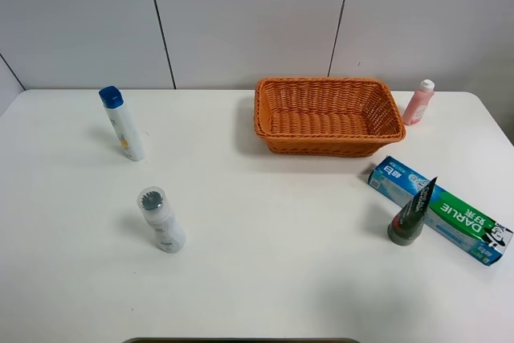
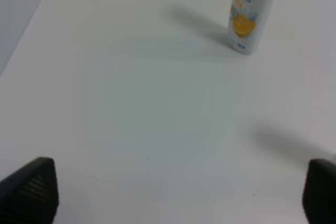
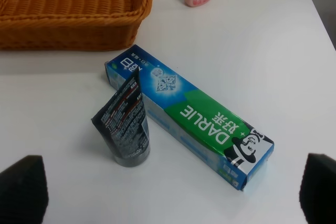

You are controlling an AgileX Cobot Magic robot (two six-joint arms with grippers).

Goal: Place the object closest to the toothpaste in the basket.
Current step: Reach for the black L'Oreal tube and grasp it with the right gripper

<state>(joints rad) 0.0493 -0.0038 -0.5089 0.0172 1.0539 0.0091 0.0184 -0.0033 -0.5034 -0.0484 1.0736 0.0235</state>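
- The white worktop (image 1: 265, 230) holds everything. The arms don't show in the high view.
- The wicker basket (image 1: 328, 114) sits at the back edge, a bit right of middle. It's empty, so a drop anywhere in it should work.
- The DARLIE toothpaste box (image 1: 440, 209) lies flat and slanted near the right edge, towards the front right corner.
- Right end effector (image 3: 173, 192): jaws spread wide, nothing in them, held up short of the box. I'd use this one since it's on the right side.
- Left end effector (image 2: 181, 192): also wide open and empty, off the front edge on the left, well short of the blue-capped bottle (image 1: 122, 124). I'd leave it parked.
- The dark tube (image 3: 126, 124) stands on its cap right up against the box's inner long side, though I can't tell if they touch. It's clearly the closest thing. I'd pinch it low near the cap across the round part, lift straight up so the box doesn't drag, then carry it back to the basket.
- The pink bottle (image 1: 418, 103) at the back right corner is well apart from the box, so it's not the pick.
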